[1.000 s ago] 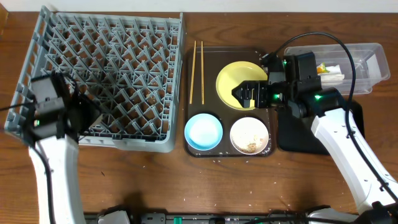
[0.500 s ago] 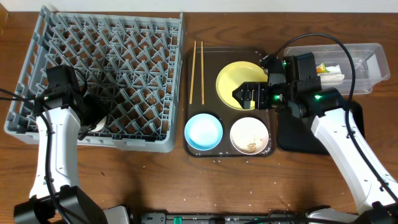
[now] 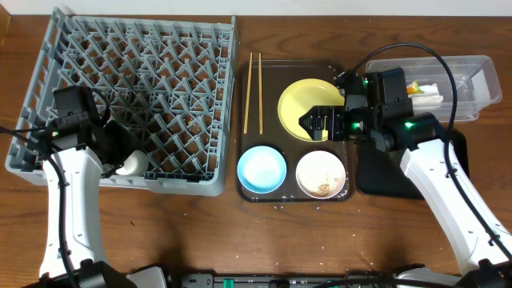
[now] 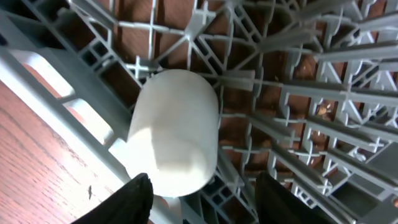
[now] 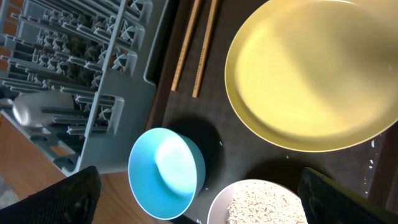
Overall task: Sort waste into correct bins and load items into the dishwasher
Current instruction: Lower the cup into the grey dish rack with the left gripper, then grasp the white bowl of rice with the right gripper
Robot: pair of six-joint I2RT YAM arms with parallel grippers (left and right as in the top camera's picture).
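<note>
The grey dish rack (image 3: 136,88) fills the left end of the desk (image 3: 240,240). At its front-left corner the left gripper (image 4: 205,196) is about half open and holds nothing. The small white cup (image 4: 174,130) lies on its side just beyond the fingertips, close against the rack's front wall with pegs crowding its far end. One finger (image 4: 140,199) sits just beside the cup's near end; I cannot tell whether they touch.

On the brown serving tray (image 3: 270,120), the two chopsticks (image 3: 253,92) lie side by side along the left edge, with a bare strip between them and the yellow plate (image 3: 300,100). In front sit the blue bowl (image 3: 262,170) and the white bowl (image 3: 321,174), which holds rice crumbs (image 5: 261,202).

The right gripper (image 3: 320,122) hangs over the plate's front-right rim, wide open and empty.

Farther right, the clear tub (image 3: 472,68) holds the napkin (image 3: 428,94) and sachet (image 3: 414,88). The black tray (image 3: 376,180) lies in front of it, under the right arm.
</note>
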